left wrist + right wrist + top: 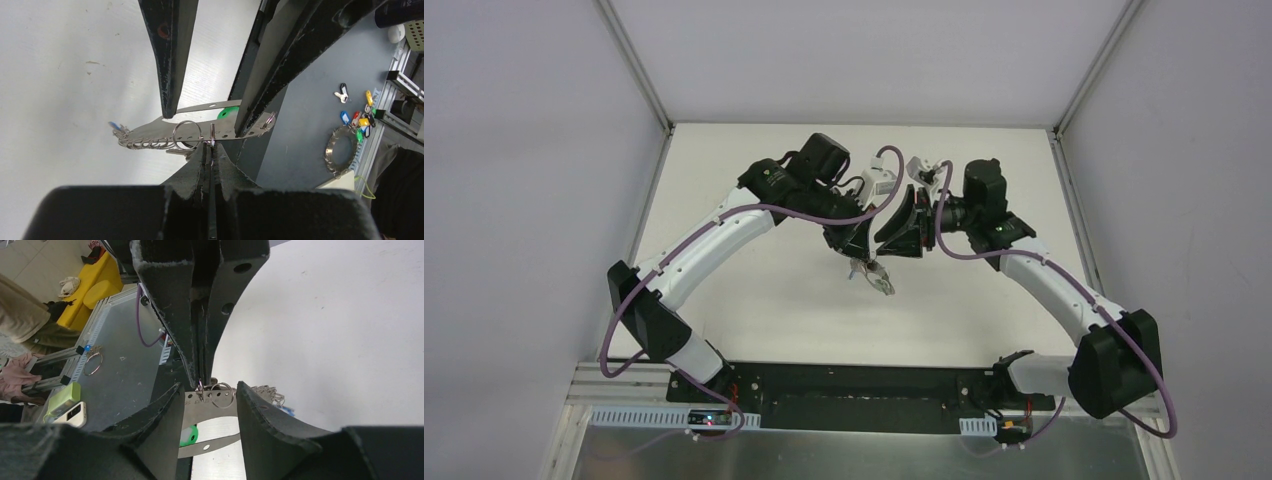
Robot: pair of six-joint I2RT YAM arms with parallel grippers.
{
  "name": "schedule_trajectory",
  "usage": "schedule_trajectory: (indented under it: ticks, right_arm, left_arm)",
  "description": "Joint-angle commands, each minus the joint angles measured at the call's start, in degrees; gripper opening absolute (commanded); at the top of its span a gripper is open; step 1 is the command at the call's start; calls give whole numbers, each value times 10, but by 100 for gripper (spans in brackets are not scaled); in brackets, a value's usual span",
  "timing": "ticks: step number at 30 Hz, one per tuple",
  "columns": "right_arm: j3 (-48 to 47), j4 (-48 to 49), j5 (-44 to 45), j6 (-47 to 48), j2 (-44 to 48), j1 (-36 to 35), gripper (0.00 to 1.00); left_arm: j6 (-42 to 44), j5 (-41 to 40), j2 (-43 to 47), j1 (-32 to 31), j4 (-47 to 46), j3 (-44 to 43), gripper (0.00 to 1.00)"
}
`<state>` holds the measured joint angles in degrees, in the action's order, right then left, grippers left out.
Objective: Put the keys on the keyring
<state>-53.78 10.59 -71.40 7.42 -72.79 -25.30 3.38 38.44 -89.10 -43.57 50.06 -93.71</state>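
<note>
My left pincer [212, 150] is shut tight, its tips nipping one small wire ring on the keyring [225, 129], a flat silvery metal strip with a row of thin rings along its lower edge. The keyring is in the air over the middle of the white desk [60, 75], between my two pincers and touching neither the desk nor anything on it. A green plastic key head [227, 112] peeks out just behind the strip; I cannot tell whether it is threaded on. My right pincer [208, 387] stands partway open, one finger on either side of the strip's middle. The strip is longer than the gap, so I judge it is not clamped there.

The weak spot is my left grip: only a thin wire sits at the very tips, so a small twist could let it slide out and drop the whole bunch. The likeliest cause is my right fingers closing or shifting against the strip and levering it round that single ring.

Seen from my left wrist, the strip's long axis runs almost level. Its narrow end, tipped with a blue bit [114, 125], points left and slightly down, while the broader end rises a little to the right.
</note>
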Motion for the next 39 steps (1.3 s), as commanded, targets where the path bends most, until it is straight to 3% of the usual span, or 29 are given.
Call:
schedule_trajectory:
  ticks: [1, 13, 23, 29, 34, 39]
  right_arm:
    - [4, 36, -14, -15, -5, -12, 44]
    - [13, 40, -9, -10, -16, -27, 29]
    - [15, 46, -11, -16, -16, -30, 0]
    - [19, 91, -13, -59, -7, -9, 0]
    - [48, 257, -12, -223, -5, 16, 0]
    - [68, 384, 7, -326, -13, 28, 0]
  left_arm:
    - [-14, 9, 2, -7, -12, -24, 0]
    - [-15, 11, 1, -8, -17, -24, 0]
    - [-12, 9, -1, -7, -18, -20, 0]
    - [12, 9, 12, -3, -31, -6, 1]
    - [19, 24, 65, 21, -125, 67, 19]
    - [20, 25, 122, 31, -255, 150, 32]
